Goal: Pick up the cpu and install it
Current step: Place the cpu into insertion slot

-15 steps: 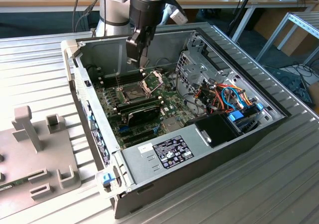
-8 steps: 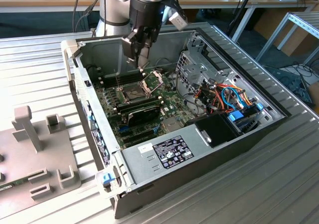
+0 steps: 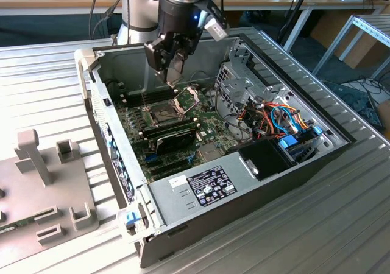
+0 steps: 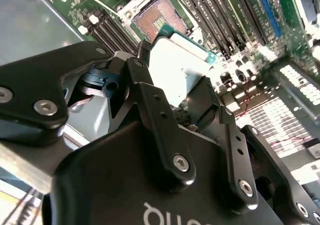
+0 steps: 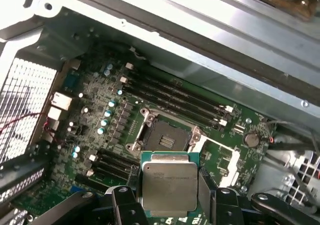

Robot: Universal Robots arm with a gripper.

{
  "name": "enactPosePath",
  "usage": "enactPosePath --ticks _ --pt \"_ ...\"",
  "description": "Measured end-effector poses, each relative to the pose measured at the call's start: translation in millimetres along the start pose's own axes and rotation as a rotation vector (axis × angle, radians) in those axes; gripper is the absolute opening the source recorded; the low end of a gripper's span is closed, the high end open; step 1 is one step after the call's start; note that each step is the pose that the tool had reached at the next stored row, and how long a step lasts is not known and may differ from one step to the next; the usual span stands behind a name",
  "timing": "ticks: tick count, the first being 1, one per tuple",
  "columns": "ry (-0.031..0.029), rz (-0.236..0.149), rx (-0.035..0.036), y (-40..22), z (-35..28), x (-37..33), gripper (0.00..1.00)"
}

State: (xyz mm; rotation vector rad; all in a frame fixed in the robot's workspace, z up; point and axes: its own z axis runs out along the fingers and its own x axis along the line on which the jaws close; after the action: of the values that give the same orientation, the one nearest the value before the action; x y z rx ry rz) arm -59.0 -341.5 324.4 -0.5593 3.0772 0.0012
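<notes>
The cpu [image 5: 169,185] is a flat square chip with a dull silver top on a green edge, and my gripper [image 5: 167,197] is shut on it. In the exterior view the gripper [image 3: 172,67] hangs inside the open computer case, holding the cpu [image 3: 175,73] a little above the motherboard [image 3: 210,134]. Below and just ahead of the chip lies the open socket [image 5: 165,137], bare inside, with its hinged metal frame [image 3: 187,96] tipped up. In the second wrist view the black fingers [image 4: 150,100] flank the bright cpu [image 4: 175,65], with the socket [image 4: 160,20] beyond.
Long black memory slots [image 5: 175,97] run beside the socket. A black fan housing [image 3: 177,137], a grey power supply [image 3: 207,186], a drive cage [image 3: 244,73] and coloured cables [image 3: 280,119] crowd the case. A grey fixture [image 3: 42,189] stands at the exterior view's left.
</notes>
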Motion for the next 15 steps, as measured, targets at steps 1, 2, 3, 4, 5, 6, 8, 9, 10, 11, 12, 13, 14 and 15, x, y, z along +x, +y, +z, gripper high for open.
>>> enactPosePath --ticks 1,2,3,4,5,6,8,9,10,11,12,13,14,15 --pt "0.0 0.025 0.0003 0.0 0.2 0.0 0.55" --pt "0.0001 0.046 0.0007 0.0 0.4 0.0 0.55" --pt "0.0 0.068 0.0009 0.0 0.6 0.0 0.55" --pt "0.0001 0.086 0.0012 0.0 0.7 0.0 0.55" --pt "0.0001 0.103 0.0014 0.0 0.9 0.0 0.55" --pt "0.0002 0.12 0.0017 0.0 1.0 0.0 0.55" --pt "0.0003 0.164 0.0023 0.0 1.4 0.0 0.55" --pt "0.0003 0.188 0.0026 0.0 1.6 0.0 0.55" --pt "0.0004 0.2 0.0028 0.0 1.7 0.0 0.55" --pt "0.0004 0.218 0.003 0.0 1.8 0.0 0.55" --pt "0.0004 0.235 0.0033 0.0 2.0 0.0 0.55" --pt "0.0004 0.252 0.0035 0.0 2.2 0.0 0.55" --pt "0.0004 0.27 0.0037 0.0 2.3 0.0 0.55" --pt "0.0005 0.293 0.0041 0.0 2.5 0.0 0.55"
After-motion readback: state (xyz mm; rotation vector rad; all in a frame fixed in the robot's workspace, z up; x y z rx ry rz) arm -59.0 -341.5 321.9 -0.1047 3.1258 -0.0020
